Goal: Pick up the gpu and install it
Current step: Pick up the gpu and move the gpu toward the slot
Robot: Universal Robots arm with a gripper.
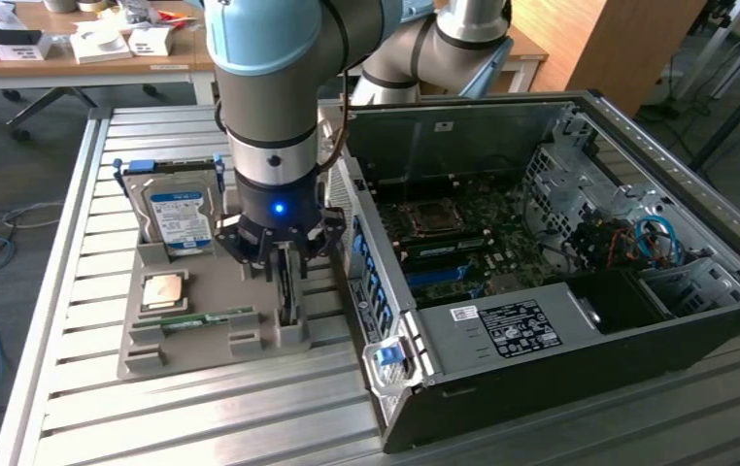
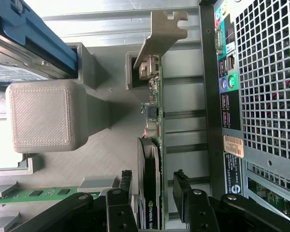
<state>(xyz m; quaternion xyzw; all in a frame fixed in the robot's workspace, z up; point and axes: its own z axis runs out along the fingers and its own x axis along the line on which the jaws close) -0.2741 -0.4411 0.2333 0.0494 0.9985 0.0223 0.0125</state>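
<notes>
The gpu (image 1: 285, 296) stands on edge in a slot of the grey holder tray (image 1: 202, 340), just beside the computer case. In the wrist view the gpu (image 2: 150, 154) is edge-on: green board, black cooler on one face, silver bracket (image 2: 160, 34) at its far end. My gripper (image 1: 282, 264) hangs straight over it, open. In the wrist view my gripper (image 2: 154, 191) straddles the card's near end, one black finger (image 2: 126, 191) close against the cooler side. The other finger (image 2: 182, 191) stands a small gap off the board side.
The open computer case (image 1: 539, 320) lies at the exterior view's right, motherboard (image 1: 461, 233) exposed; its rear panel (image 2: 266, 96) is close to the card. The tray also holds a hard drive (image 1: 179, 214), a processor (image 1: 165, 289) and a memory stick (image 1: 208, 318). All rests on a slatted metal table (image 1: 72, 408).
</notes>
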